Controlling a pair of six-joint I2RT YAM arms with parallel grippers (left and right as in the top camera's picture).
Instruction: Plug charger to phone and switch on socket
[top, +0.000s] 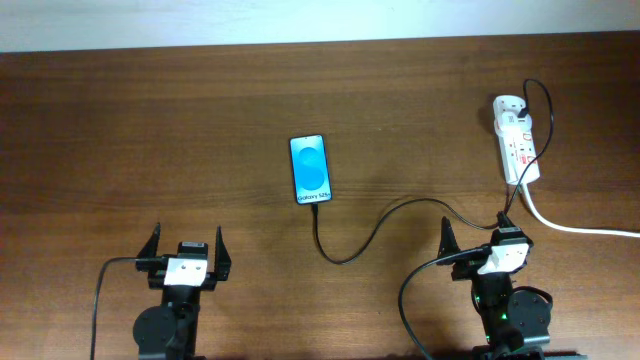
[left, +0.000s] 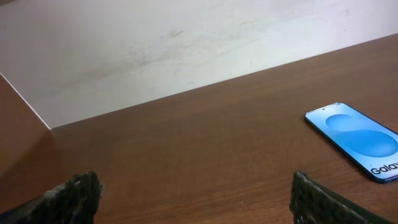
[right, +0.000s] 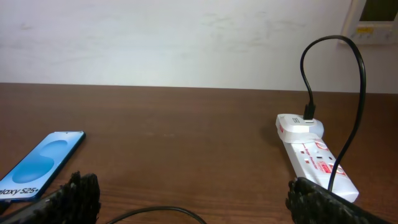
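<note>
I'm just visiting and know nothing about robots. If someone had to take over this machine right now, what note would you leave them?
Left gripper: open, empty, well short of the phone.
Right gripper: open, empty, facing the socket.
Phone: lies flat mid-scene, blue screen up.
Charger: runs from the socket at the far right to the phone's bottom edge.
Done: the charger looks plugged into the phone, though the joint is too small to confirm.
Left: press the socket's switch. Whether it is already on cannot be told.
</note>
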